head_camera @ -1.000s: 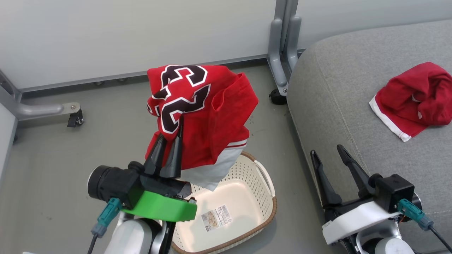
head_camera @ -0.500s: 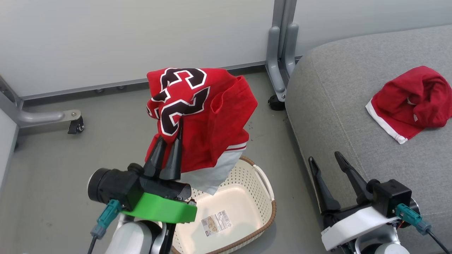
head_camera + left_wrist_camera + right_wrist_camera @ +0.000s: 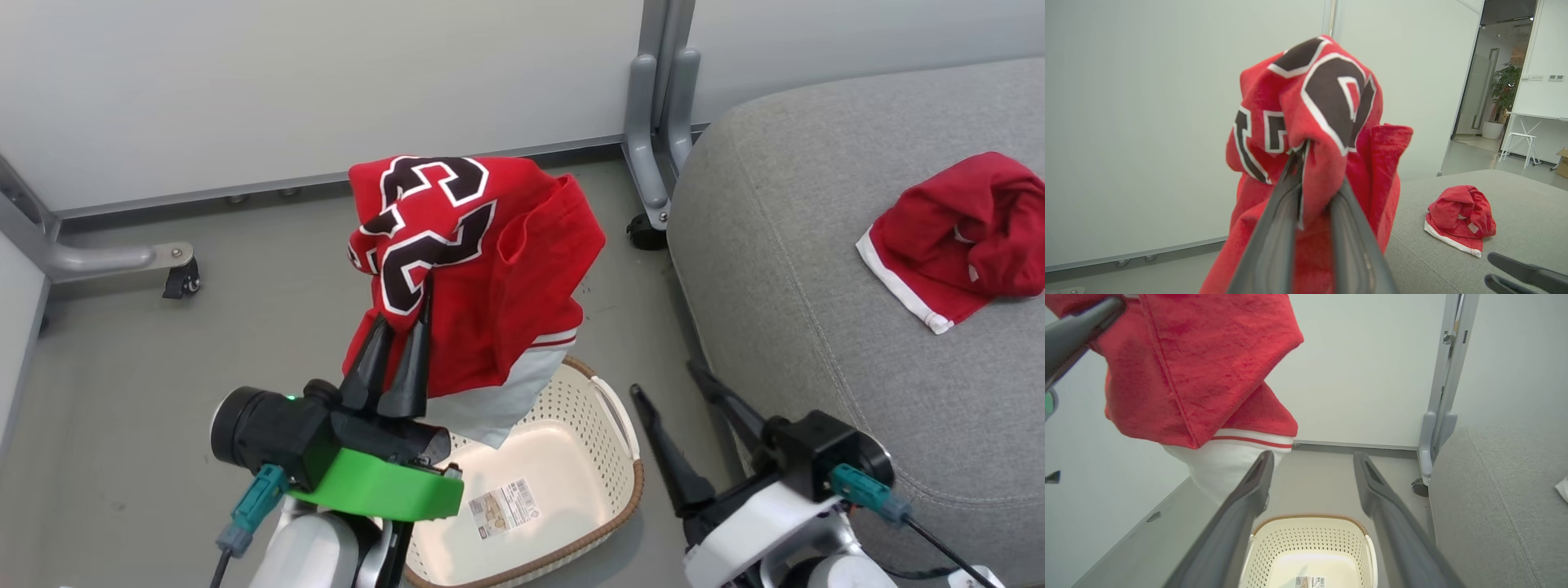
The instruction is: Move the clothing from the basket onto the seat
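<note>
Head view: the left fingers [image 3: 408, 376] are pinched shut on a fold of the numbered jersey [image 3: 490, 278] and hold it in the air above the basket's far left corner. Its white hem hangs just over the rim. The basket [image 3: 571, 400] stands on the floor [image 3: 163, 367], with the label sticker [image 3: 500, 508] showing on its bare bottom. The right fingers [image 3: 669, 449] are spread wide and empty, just right of the basket. The seat [image 3: 816, 245] rises to the right of the basket, and the second red garment [image 3: 963, 229] lies bunched on it, well apart from the basket.

Left wrist view: the two fingers meet on a red fold under the black-and-white numerals, and cloth drapes down on both sides. The second garment rests on the grey seat beyond.

Right wrist view: these fingers stand well apart, with the basket below and between them. The jersey's red body and white hem hang above the basket's left side, close to one fingertip; whether they touch cannot be told.
</note>
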{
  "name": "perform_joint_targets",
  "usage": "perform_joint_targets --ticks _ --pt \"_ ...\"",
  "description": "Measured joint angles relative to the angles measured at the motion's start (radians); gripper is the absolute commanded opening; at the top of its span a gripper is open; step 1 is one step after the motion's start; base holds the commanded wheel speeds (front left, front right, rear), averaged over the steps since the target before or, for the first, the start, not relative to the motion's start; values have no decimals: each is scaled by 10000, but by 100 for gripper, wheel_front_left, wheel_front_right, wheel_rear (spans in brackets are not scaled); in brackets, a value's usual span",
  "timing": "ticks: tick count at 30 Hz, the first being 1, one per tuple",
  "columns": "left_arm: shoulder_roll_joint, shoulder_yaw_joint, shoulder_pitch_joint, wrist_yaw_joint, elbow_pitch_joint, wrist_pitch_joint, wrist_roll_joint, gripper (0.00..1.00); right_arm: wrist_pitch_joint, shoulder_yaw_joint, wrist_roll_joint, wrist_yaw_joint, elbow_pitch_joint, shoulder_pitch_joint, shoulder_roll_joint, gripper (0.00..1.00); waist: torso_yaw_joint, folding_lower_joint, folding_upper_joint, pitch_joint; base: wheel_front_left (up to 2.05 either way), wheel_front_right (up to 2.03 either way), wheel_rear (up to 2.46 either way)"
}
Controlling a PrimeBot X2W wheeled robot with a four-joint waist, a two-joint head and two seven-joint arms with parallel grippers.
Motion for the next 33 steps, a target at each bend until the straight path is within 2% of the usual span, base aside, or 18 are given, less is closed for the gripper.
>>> perform_joint_targets --ticks 6,13,22,33 --pt "-27 -272 -261 -140 -8 -36 2 0 -201 1685 767 0 857 -1286 -341 100 232 0 0 254 0 0 0" --pt "-71 -600 -515 -272 192 -84 -36 0 -821 2863 1522 0 2378 -2640 -249 100 655 0 0 438 0 0 0" --pt "-111 -867 -637 -351 339 -148 -109 0 -1465 3624 2098 0 3877 -3749 -100 100 923 0 0 471 0 0 0" --pt "-109 -951 -662 -360 510 -171 -176 0 -2144 4374 2475 0 4153 -4606 -84 100 936 1 0 540 0 0 0"
